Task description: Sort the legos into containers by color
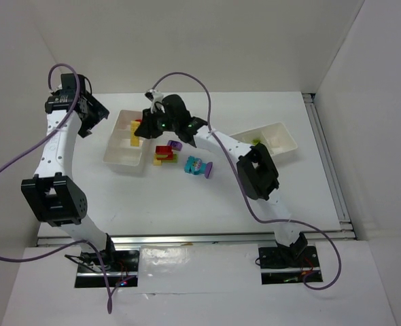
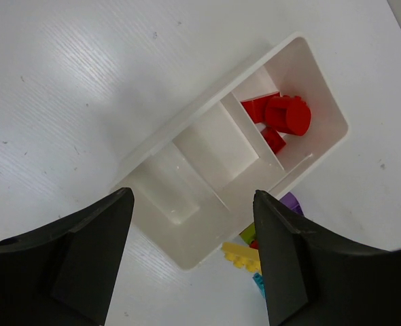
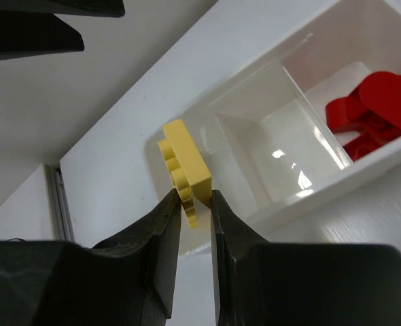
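My right gripper [image 3: 195, 197] is shut on a flat yellow lego [image 3: 185, 170], held above the end compartment of the left white container [image 3: 255, 88]. That container's opposite end compartment holds red legos [image 3: 370, 112]; its middle one looks empty. In the top view the right gripper [image 1: 140, 130] hangs over this container [image 1: 119, 155]. My left gripper [image 2: 194, 204] is open and empty, just outside the container [image 2: 207, 146], whose red legos [image 2: 285, 115] show at the upper right. Loose legos [image 1: 165, 155] lie on the table beside the container: red, yellow [image 2: 241, 256], green [image 2: 248, 234], purple [image 2: 292, 202] and cyan [image 1: 195, 166].
The second white container [image 1: 268, 139] stands at the back right with something green inside. A purple piece [image 1: 208, 170] lies next to the cyan lego. The left arm's fingers [image 3: 30, 34] show beyond the container's end. White walls close in the table's back and sides.
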`<state>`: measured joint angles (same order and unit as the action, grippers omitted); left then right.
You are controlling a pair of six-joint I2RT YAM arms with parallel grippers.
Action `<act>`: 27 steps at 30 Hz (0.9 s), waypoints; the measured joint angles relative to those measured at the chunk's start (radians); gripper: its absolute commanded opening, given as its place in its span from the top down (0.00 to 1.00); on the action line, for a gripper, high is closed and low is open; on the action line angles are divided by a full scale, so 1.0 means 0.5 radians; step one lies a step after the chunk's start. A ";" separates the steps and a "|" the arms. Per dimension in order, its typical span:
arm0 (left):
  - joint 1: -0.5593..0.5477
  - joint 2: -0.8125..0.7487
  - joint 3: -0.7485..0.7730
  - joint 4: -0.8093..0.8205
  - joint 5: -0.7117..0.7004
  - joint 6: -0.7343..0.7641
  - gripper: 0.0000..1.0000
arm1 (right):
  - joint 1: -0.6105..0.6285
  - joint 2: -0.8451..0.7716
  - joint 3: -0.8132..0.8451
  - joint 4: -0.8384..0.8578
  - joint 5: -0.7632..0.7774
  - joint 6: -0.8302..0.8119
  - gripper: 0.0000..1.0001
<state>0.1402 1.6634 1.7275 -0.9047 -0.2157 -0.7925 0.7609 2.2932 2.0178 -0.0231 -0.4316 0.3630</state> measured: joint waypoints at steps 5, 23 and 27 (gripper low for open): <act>0.008 -0.022 -0.001 -0.001 0.032 -0.001 0.18 | 0.063 0.203 0.278 -0.072 0.005 -0.071 1.00; 0.034 -0.051 0.000 0.000 0.079 0.005 0.16 | 0.145 0.379 0.376 -0.200 0.035 -0.169 0.35; 0.034 -0.051 -0.004 0.028 0.170 0.047 0.17 | 0.126 0.182 0.147 -0.180 0.122 -0.167 0.45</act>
<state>0.1574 1.6379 1.7256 -0.8906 -0.1307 -0.7692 0.8238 2.3844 2.0914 -0.1131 -0.3706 0.2794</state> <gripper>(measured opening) 0.840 0.593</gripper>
